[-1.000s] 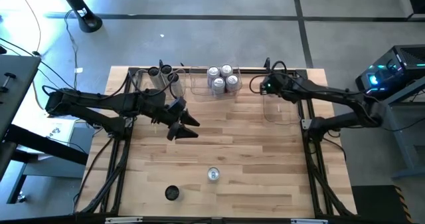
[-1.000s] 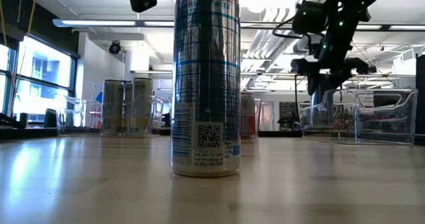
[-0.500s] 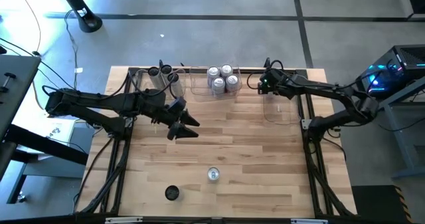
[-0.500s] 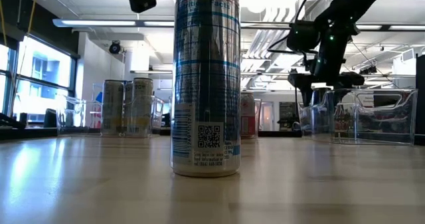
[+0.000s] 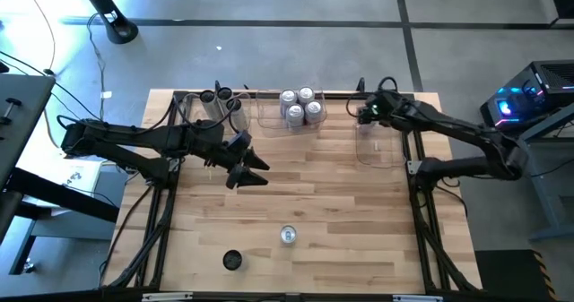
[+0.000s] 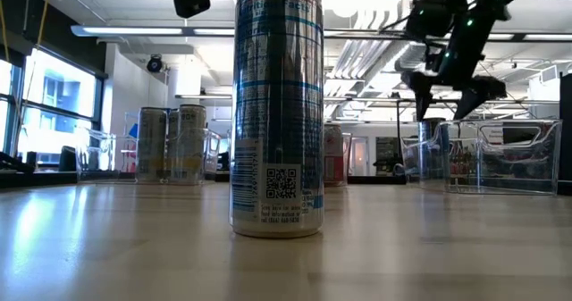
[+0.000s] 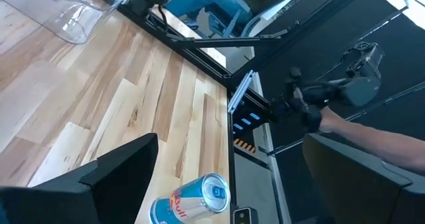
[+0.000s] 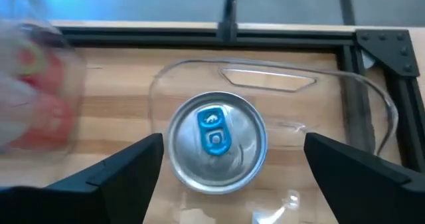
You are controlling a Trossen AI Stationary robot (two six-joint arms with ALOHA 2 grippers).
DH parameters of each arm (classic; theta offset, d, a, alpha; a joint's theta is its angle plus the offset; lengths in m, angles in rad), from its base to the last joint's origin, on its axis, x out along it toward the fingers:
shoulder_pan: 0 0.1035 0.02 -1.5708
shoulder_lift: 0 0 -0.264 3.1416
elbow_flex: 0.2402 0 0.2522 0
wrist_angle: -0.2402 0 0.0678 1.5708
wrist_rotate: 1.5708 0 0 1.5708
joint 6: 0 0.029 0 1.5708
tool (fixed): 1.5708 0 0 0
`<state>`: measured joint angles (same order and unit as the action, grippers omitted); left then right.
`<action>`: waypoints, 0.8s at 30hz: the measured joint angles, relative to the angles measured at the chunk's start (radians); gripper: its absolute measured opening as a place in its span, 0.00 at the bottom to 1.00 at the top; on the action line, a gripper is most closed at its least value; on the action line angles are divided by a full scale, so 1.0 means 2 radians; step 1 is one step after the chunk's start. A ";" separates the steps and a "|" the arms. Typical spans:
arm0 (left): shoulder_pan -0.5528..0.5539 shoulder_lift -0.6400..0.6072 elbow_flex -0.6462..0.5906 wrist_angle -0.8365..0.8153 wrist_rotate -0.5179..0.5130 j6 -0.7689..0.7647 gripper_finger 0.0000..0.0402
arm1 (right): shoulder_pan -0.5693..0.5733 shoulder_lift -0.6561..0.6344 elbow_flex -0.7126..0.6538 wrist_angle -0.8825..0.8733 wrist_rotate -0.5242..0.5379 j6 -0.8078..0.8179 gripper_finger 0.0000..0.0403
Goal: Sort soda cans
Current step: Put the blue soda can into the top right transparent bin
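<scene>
Right hand (image 5: 367, 114), fingers wide, hovers over a blue-tabbed can (image 8: 216, 141) hidden in the high view.

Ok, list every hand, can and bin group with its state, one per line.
left hand: open, empty, over the table
right hand: open, empty, above the right bin
blue-tab can: upright in the right bin, not gripped
grouped silver cans: upright in the middle bin
dark cans: upright in the left bin
lone silver can: upright, loose on the table
black can: upright, loose on the table
</scene>
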<state>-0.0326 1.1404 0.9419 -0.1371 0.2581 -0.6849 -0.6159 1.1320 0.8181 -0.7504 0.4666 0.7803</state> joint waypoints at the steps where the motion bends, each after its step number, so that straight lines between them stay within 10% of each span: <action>1: 0.000 0.000 0.000 0.000 0.000 0.002 0.92 | 0.002 -0.011 0.000 -0.001 -0.004 -0.004 0.90; 12: 0.000 0.000 0.000 0.000 -0.002 0.012 0.92 | 0.132 -0.110 0.001 0.145 -0.059 -0.024 0.90; 24: 0.000 0.000 0.000 -0.001 -0.018 0.018 0.92 | 0.406 0.136 0.018 0.421 -0.096 -0.012 0.90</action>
<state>-0.0319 1.1404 0.9421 -0.1387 0.2222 -0.6498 0.1961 1.4040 0.8549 0.0908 0.2754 0.7564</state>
